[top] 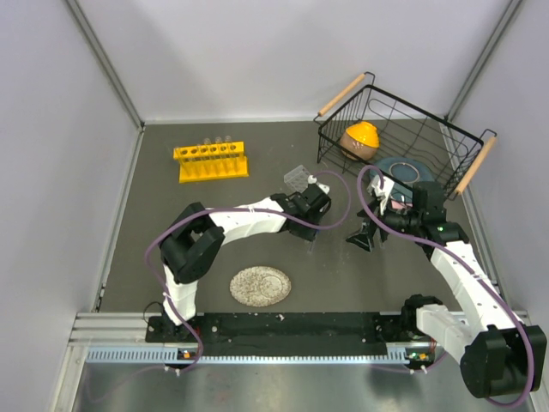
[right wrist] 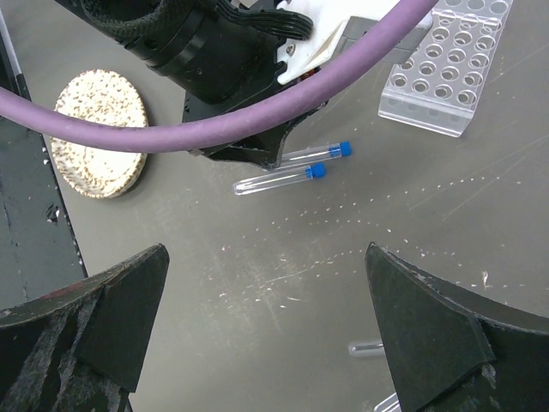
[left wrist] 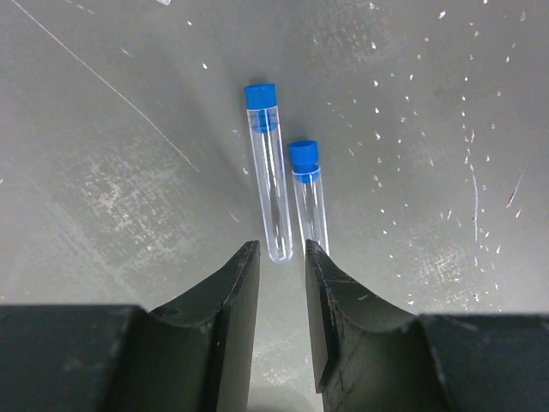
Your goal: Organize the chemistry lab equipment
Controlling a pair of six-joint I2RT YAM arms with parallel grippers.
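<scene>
Overhead view of a dark grey table with two robot arms, partway through tidying lab glassware. At far left, near the back wall, a yellow tube rack [top: 211, 161] stands with a few clear test tubes upright in it. Nearer the front edge, a round speckled plate [top: 260, 286] lies flat. The left arm stretches from its base to the table's centre, elbow bent and wrist pitched down, so the left gripper [left wrist: 281, 251] hangs low over two blue-capped vials lying side by side on the table. These are about the same length, nearly parallel, with their caps pointing away from the fingers. The jaws are only narrowly apart, and one vial's rounded end sits right at the mouth of the gap, apparently not pinched yet. The step in hand looks like picking up this vial. The next move likely calls for a short advance along it and a gentle squeeze, without catching the other vial, whose end lies just beside one finger. Just behind stands the small clear grid rack [top: 298, 178], the probable destination. To the right, the right arm bends in toward the centre, and the right gripper [right wrist: 266, 249] hovers with its jaws spread wide and empty. At far right, a black wire basket [top: 429, 120] sits in the back corner.
</scene>
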